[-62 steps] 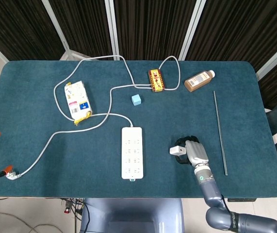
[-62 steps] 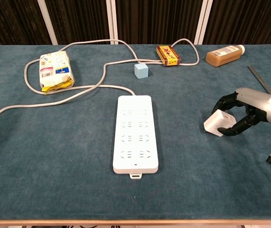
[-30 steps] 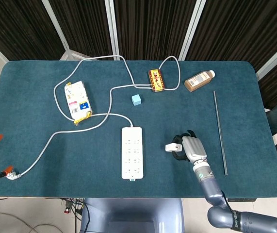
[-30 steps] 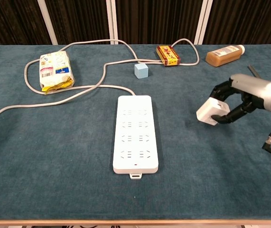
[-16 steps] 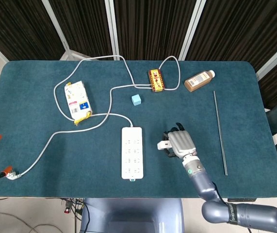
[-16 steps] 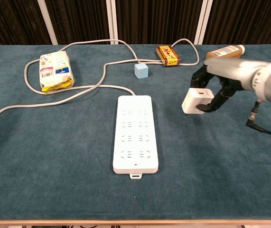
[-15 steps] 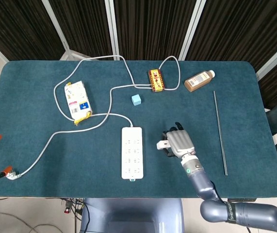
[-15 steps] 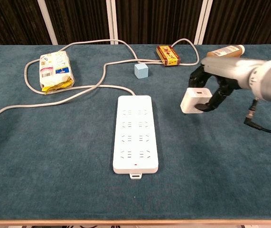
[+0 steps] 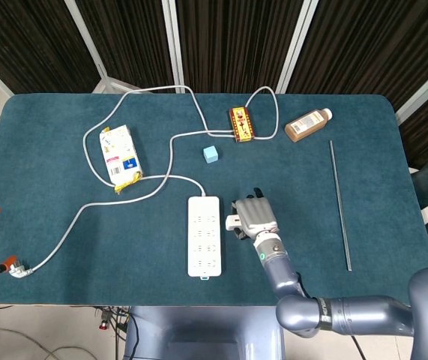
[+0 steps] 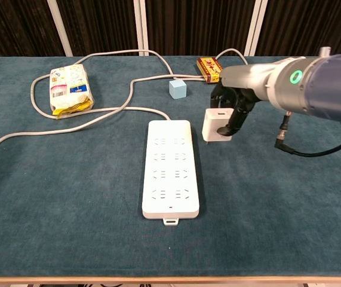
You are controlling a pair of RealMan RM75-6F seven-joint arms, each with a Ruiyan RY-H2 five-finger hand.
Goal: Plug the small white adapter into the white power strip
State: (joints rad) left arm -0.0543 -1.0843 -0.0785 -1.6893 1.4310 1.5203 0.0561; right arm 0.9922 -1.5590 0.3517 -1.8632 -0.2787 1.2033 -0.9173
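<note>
The right hand [image 10: 233, 103] pinches the small white adapter [image 10: 217, 125] between its dark fingers and holds it clear of the table. Compared with two seconds ago, when hand and adapter sat low near the table's right side, both have risen and travelled toward the centre. The adapter now hangs just beside the right edge of the white power strip [image 10: 170, 167], level with its upper sockets. In the head view the right hand [image 9: 252, 217] covers most of the adapter [image 9: 232, 222], which shows only as a white sliver next to the strip [image 9: 204, 235].

By judgement, the carry is nearly done; alignment over a socket and the downward push remain.

The adapter's prongs cannot be seen in either view, so its orientation relative to the sockets is uncertain. The left hand appears only in the head view, at the left edge. The strip's cable [image 9: 124, 196] runs off toward the table's left edge.
</note>
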